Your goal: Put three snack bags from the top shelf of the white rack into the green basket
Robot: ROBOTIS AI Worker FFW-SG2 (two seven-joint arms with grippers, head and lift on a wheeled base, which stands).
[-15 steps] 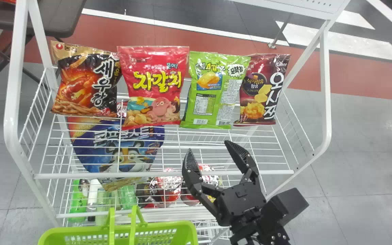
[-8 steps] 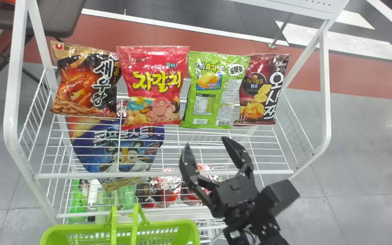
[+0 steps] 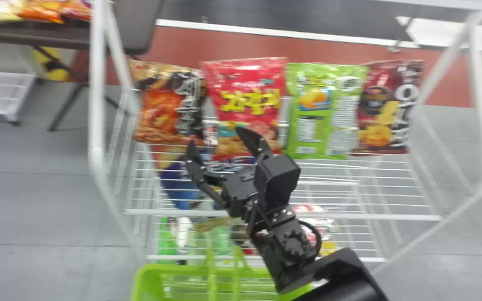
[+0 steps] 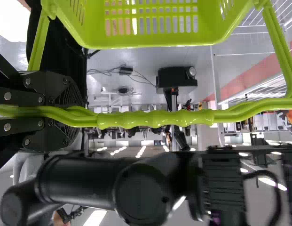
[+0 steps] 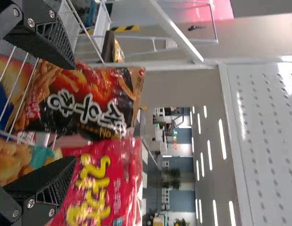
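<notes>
Right gripper point(image 3: 216, 140): fingers spread, empty; left of centre in the head view.
Black-and-orange bag point(image 3: 161, 110): upper left, on the rack; off-centre closure could catch only an edge, causing slip.
Red bag point(image 3: 245, 85): upper middle; narrow spacing could let a finger snag or topple it.
Left gripper point(image 4: 79, 113): clamped around the handle point(image 4: 155, 119).
Green basket point(image 3: 141, 284): bottom edge; tilt could misdirect a drop.

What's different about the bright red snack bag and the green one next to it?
The bright red bag has big yellow letters; the green bag has blocks of tiny writing. One of the robot's right fingers overlaps the red bag's bottom in the head view, but not the green bag. Both stand on the top shelf.
</notes>
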